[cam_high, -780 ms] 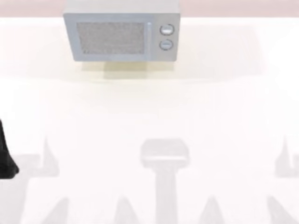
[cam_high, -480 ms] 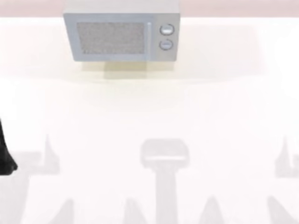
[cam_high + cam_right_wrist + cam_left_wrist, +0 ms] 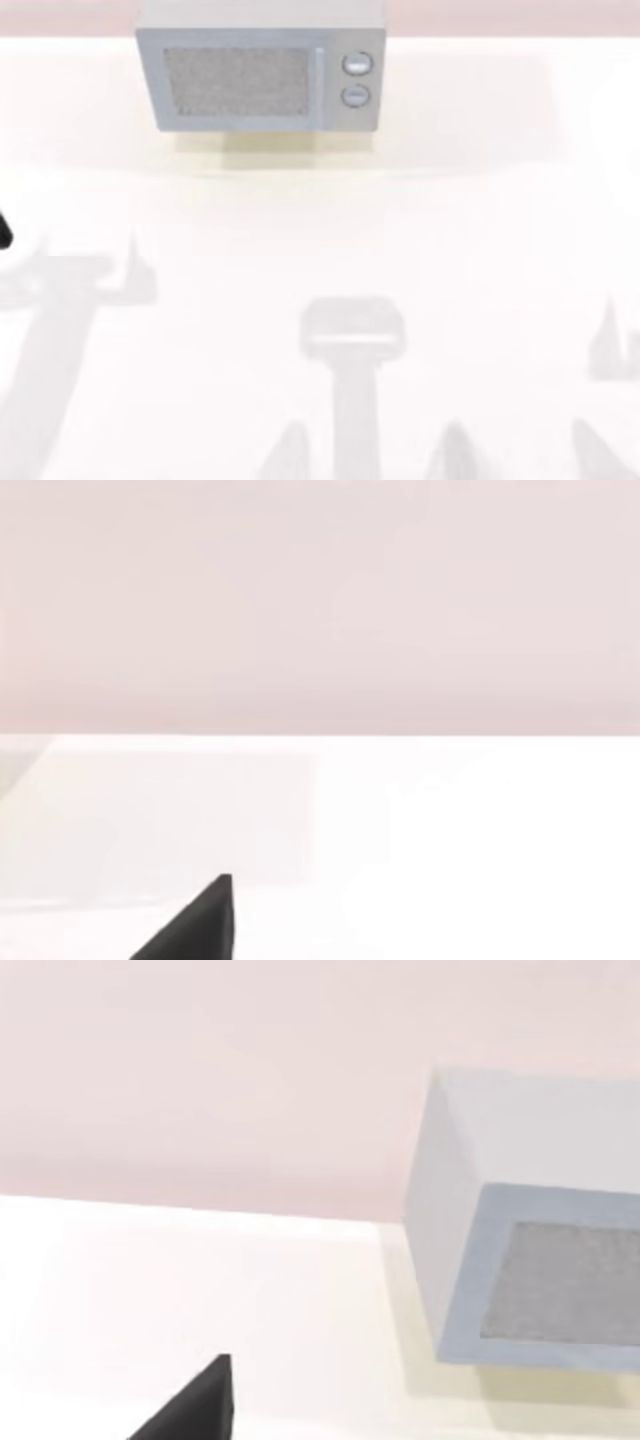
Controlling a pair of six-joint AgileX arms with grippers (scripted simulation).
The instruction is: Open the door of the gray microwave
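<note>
The gray microwave (image 3: 262, 75) stands at the far edge of the table, a little left of centre. Its door (image 3: 238, 82) with the speckled window lies flat against the front, and the thin handle strip (image 3: 320, 85) runs beside the two knobs (image 3: 357, 64). My left gripper (image 3: 3, 232) shows only as a black tip at the table's left edge, well short of the microwave. The left wrist view has the microwave (image 3: 530, 1210) ahead, with its door window (image 3: 570, 1280) facing the table. My right gripper (image 3: 195, 925) is outside the top view; its wrist view shows bare table and wall.
The white table (image 3: 400, 250) carries only grey shadows of the arms and camera mount (image 3: 352, 340). A pink wall (image 3: 500, 15) runs behind the microwave.
My left arm has moved along the left edge toward the far side, and its shadow has shifted with it. The door has not moved.
</note>
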